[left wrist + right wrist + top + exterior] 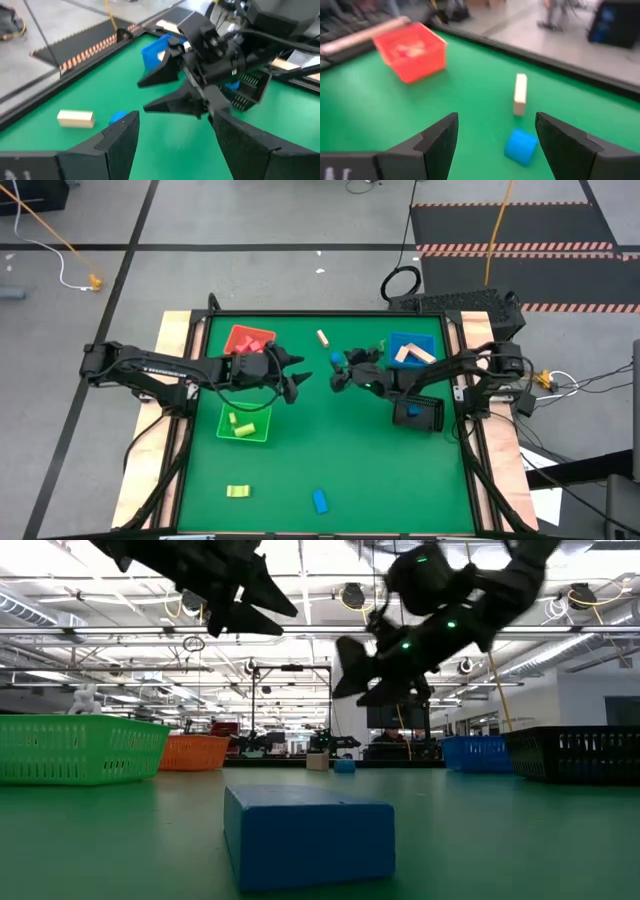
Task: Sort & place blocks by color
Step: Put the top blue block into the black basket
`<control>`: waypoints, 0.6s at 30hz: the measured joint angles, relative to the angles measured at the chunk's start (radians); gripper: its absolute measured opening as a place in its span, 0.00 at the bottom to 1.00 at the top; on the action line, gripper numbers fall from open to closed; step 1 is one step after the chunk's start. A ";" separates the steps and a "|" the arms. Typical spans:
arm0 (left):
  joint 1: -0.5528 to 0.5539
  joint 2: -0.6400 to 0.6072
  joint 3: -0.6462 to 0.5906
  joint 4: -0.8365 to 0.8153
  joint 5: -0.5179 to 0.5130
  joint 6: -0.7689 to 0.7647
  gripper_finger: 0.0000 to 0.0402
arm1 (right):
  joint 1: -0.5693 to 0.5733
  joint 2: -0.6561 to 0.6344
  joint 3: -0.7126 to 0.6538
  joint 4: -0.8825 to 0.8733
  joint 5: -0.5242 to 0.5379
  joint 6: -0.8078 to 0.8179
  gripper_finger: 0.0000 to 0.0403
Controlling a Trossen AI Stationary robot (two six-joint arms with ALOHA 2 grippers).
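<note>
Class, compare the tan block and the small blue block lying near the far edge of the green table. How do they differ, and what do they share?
The tan block is a long, straight-edged bar; the small blue block is short and rounded. The tan block is pale wood colour; the blue block is bright blue. In the right wrist view, the blue block lies nearer the open right hand than the tan block. Both rest loose on the mat, outside any tray.

Red tray [248, 340]: just behind my left fingers, by the mat's far edge.
Green tray [245, 423]: just below and near side of my left fingers.
Blue tray [412, 350]: beside my right fingers, far side.
Black mesh basket [420, 412]: close behind my right fingers, near side.
Green mat [330, 450]: under my fingers.
</note>
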 joint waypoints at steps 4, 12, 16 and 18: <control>0.000 -0.015 -0.001 -0.042 0.000 -0.037 0.63 | -0.041 0.023 0.126 -0.283 0.001 0.149 0.64; -0.002 -0.022 -0.001 -0.107 0.000 -0.074 0.63 | -0.082 0.096 0.179 -0.314 -0.004 0.324 0.64; -0.005 -0.023 -0.001 -0.125 0.000 -0.082 0.63 | -0.083 0.140 0.179 -0.267 -0.004 0.357 0.64; -0.006 -0.023 -0.001 -0.142 0.001 -0.086 0.63 | -0.083 0.159 0.179 -0.255 -0.004 0.379 0.64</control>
